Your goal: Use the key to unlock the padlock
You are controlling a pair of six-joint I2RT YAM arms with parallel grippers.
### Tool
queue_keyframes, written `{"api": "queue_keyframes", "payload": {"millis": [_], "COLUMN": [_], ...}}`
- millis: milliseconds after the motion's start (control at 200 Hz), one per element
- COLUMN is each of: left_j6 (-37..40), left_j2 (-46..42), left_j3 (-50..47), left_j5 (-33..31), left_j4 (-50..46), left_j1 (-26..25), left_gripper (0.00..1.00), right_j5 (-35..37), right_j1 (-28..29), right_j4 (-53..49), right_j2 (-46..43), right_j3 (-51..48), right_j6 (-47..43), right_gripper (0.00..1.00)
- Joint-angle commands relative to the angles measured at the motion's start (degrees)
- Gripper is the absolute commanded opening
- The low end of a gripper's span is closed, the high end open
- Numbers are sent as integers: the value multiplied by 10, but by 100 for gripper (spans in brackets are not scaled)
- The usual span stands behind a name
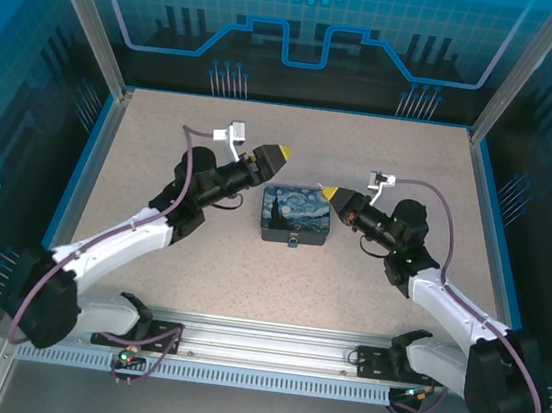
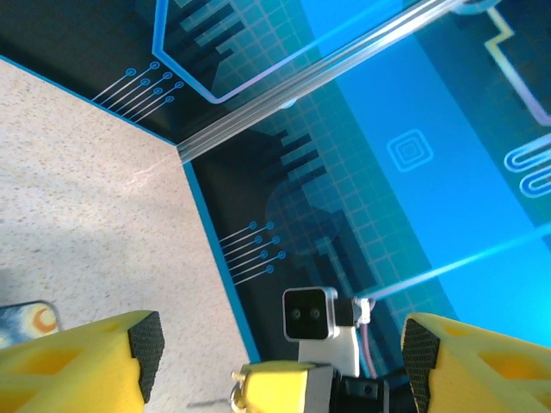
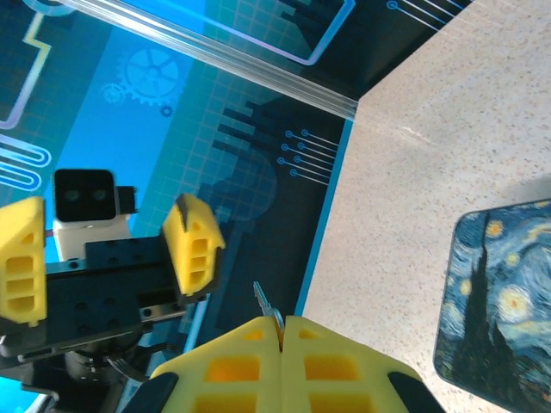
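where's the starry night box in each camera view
Top external: the painted box sits mid-picture.
Left wrist: its corner at the bottom-left edge.
Right wrist: the box fills the lower right, cut by the frame.
Shared landmark: the speckled table beneath it.

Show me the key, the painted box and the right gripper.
key point(image 3: 263, 299), right wrist view, on its exposed blade
painted box point(image 3: 504, 301), right wrist view, on its printed lid
right gripper point(image 3: 281, 325), right wrist view, between its shut fingertips
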Motion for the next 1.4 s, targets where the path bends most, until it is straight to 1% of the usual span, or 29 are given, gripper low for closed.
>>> {"api": "queue_keyframes", "payload": {"millis": [0, 50, 140, 195, 245, 360, 455, 630, 795, 870, 1150, 1396], "left_j6": [54, 57, 88, 109, 118, 154, 175, 163, 158, 162, 165, 166], "left_j2": [-30, -32, -29, -27, -28, -27, -6, 58, 137, 165, 224, 262], "left_j3": [-38, -40, -39, -46, -64, -115, -148, -195, -203, -201, -199, -181], "left_j5": [0, -2, -9, -19, -25, -50, -67, -106, -129, -133, -170, -168], "left_j4": [-115, -159, -243, -270, -269, -240, -207, -85, 12, 42, 114, 158], "left_j1": [-3, -9, -37, -59, -75, -114, -143, -176, -180, -181, -180, -179], "left_gripper": [80, 83, 83, 83, 83, 83, 83, 83, 83, 82, 81, 80], "right_j5": [3, 7, 19, 27, 33, 51, 51, 40, 14, 17, 29, 33], "right_j1": [-11, -12, -13, -14, -17, -24, -33, -44, -52, -54, -56, -56], "right_j4": [-49, -60, -80, -92, -96, -115, -122, -133, -130, -138, -146, -126], "right_j2": [-20, -22, -25, -25, -22, -19, -13, -11, 7, 1, -4, 36], "right_j3": [-22, -29, -38, -40, -42, -40, -39, -34, -29, -33, -39, -27], "right_j6": [-25, -25, -28, -34, -34, -25, -13, -8, -16, -17, -16, -21], "right_gripper": [0, 0, 0, 0, 0, 0, 0, 0, 0, 0, 0, 0]}}
